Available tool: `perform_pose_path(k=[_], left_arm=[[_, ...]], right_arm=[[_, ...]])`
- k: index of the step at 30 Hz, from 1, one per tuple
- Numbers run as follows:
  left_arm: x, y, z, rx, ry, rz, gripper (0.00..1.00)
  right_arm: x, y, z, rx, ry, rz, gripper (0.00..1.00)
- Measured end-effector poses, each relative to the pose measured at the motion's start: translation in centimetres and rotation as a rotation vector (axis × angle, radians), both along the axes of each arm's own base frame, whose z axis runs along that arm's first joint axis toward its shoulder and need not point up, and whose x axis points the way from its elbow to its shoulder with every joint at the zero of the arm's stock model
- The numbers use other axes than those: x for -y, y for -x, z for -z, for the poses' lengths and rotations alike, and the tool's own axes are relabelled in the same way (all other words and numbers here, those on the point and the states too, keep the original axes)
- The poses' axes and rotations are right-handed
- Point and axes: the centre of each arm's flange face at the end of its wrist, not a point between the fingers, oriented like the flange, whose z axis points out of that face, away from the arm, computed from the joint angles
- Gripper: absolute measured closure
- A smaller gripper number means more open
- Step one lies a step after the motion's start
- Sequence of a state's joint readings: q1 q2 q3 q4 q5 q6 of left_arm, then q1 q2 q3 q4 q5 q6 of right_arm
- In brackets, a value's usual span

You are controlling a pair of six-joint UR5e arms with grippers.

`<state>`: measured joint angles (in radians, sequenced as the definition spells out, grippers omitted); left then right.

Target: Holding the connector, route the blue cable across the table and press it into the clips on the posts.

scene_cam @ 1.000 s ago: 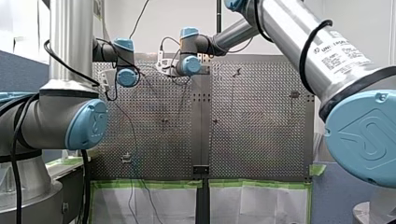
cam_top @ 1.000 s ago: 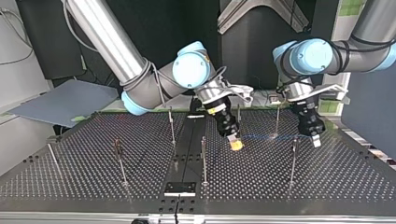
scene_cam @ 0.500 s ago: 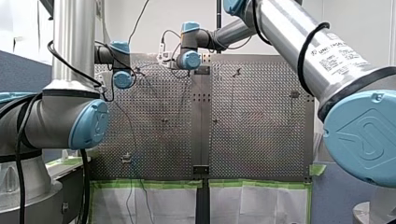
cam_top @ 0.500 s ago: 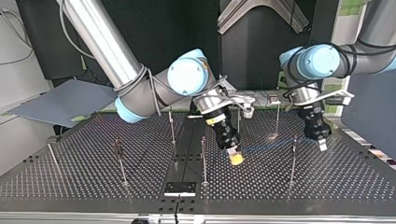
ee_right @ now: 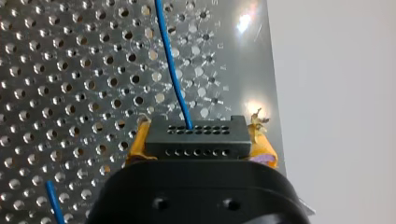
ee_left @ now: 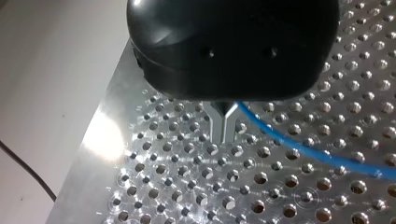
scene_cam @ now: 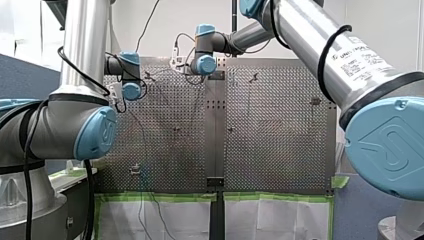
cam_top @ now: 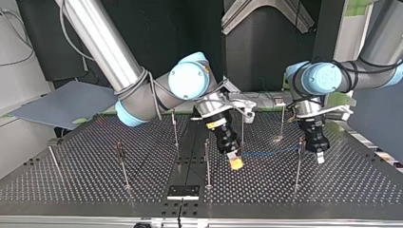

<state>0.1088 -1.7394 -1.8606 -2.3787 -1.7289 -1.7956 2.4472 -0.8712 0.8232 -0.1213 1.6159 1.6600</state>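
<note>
Cable routing on a silver perforated metal table (cam_top: pixel 71 185), seen from across the work. My right gripper (cam_top: pixel 235 162), black with yellow pads (ee_right: pixel 137 145), is clamped on a black rectangular connector with rows of small holes (ee_right: pixel 194 138). The pads press on its two ends. A thin blue cable (cam_top: pixel 268 153) leaves the connector's far face. In the top view it runs toward that view's right, just above the table, to my left gripper (cam_top: pixel 319 157). In the left wrist view that gripper's two metal fingers (ee_left: pixel 217 126) are drawn together with only a hairline slit between them. The cable comes out at their root, so they appear closed on it. Between the two grippers the cable crosses a thin upright metal post (cam_top: pixel 298 168) near its top. I cannot tell whether it sits in a clip.

Compared with a second ago, both grippers have come toward the camera in the top view. Over the last half second my right gripper has shifted slightly to that view's left. My left gripper has moved left and lower, and now hangs just beside the post, on its right in that view. The cable has travelled with them and lies nearer the camera, still stretched almost straight.
</note>
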Motion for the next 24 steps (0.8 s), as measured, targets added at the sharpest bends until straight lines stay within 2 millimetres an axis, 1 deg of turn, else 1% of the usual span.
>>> perform_pose_path(k=[7,16,17,18,19,24], left_arm=[[-0.6,-0.4,0.3,0.008,0.014,0.001,1.0],[-0.7,-0.5,0.3,0.019,0.052,0.036,1.0],[-0.7,-0.4,0.3,0.019,0.055,0.037,0.26],[-0.7,-0.4,0.4,0.02,0.058,0.038,0.26],[-0.7,-0.4,0.3,0.019,0.065,0.037,0.02],[-1.0,0.0,0.4,0.004,0.114,0.017,0.02]], right_arm=[[0.9,0.6,0.2,-0.001,-0.005,0.027,1.0],[0.7,0.3,0.8,-0.013,-0.014,0.023,1.0],[0.6,0.2,0.9,-0.015,-0.016,0.023,1.0],[0.6,0.2,1.1,-0.017,-0.018,0.022,1.0],[0.6,0.1,1.3,-0.02,-0.02,0.021,1.0],[0.5,-0.4,3.0,-0.04,-0.037,0.018,1.0]])
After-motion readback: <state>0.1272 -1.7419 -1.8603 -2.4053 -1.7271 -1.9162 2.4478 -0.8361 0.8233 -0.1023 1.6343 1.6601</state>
